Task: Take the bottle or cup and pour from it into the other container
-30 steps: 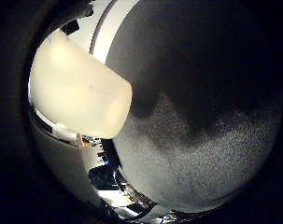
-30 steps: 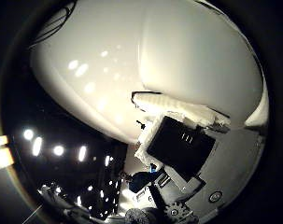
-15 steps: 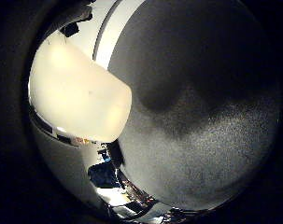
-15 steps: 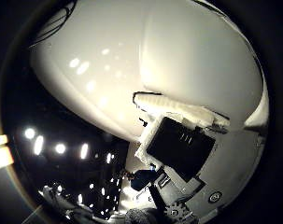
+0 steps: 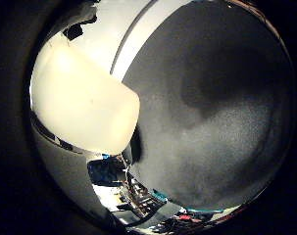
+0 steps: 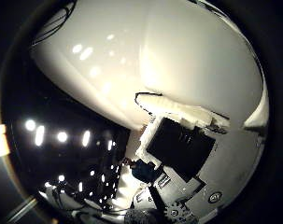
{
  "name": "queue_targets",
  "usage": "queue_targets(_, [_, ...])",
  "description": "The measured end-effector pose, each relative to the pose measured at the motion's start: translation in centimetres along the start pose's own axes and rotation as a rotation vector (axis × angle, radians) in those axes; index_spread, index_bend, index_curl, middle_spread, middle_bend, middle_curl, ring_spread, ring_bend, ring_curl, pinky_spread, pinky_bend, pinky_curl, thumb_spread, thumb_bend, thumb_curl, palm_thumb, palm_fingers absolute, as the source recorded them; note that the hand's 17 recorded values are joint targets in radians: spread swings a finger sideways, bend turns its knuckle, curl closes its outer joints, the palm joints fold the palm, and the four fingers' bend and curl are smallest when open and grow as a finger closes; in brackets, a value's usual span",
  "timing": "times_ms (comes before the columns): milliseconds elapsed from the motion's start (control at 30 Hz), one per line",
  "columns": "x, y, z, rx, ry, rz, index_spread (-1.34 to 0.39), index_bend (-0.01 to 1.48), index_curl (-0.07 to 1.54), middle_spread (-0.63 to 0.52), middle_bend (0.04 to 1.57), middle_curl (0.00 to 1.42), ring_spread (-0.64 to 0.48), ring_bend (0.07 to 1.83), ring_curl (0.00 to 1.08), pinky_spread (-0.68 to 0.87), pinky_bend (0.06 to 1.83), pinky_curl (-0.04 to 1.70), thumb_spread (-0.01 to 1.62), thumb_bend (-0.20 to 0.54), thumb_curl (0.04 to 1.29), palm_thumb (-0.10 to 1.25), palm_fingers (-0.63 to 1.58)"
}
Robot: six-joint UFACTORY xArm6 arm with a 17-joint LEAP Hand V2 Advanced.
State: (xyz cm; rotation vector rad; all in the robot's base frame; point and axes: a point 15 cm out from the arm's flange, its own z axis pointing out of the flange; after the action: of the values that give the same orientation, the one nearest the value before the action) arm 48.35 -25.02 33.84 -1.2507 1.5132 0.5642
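A smooth white container [image 6: 178, 60], bottle or cup I cannot tell, fills much of the thumb side view and lies close against the palm. My right hand [image 6: 183, 140] is shut on it, with a white and black finger curled against its wall. In the little finger side view a cream, round-ended finger [image 5: 84, 105] of my hand stands out over a dark grey surface [image 5: 221, 161]. A soft shadow [image 5: 216, 83] falls on that surface. The other container is not in view.
A pale band [image 5: 133, 44] edges the grey surface. Past its edge lies a jumble of room clutter [image 5: 133, 196]. Ceiling lights [image 6: 61, 136] show against a dark background beside the white container.
The whole picture has shifted a little, so the hand has moved slightly. The shadow on the grey surface has drifted across it. The hold on the white container looks the same.
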Motion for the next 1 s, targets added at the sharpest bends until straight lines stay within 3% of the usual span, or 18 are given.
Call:
queue_targets(367, [-5.6,3.3,5.7,-0.295,0.237,-0.116,-0.45,0.39,0.96,-0.19,1.07,0.65,-0.21,1.24,0.53,-0.41,1.16,0.52,0.78,-0.034,0.6,0.78,1.15])
queue_targets(667, [-12.6,5.8,9.8,-0.457,0.435,-0.233,-0.46,0.37,0.98,-0.19,1.05,0.66,-0.21,1.24,0.54,-0.41,1.15,0.53,0.79,-0.031,0.6,0.78,1.15])
queue_targets(1000, [-16.4,9.2,13.7,-0.653,0.761,-0.35,-0.49,0.34,0.99,-0.21,1.04,0.67,-0.22,1.24,0.54,-0.42,1.15,0.54,0.78,-0.032,0.6,0.78,1.14])
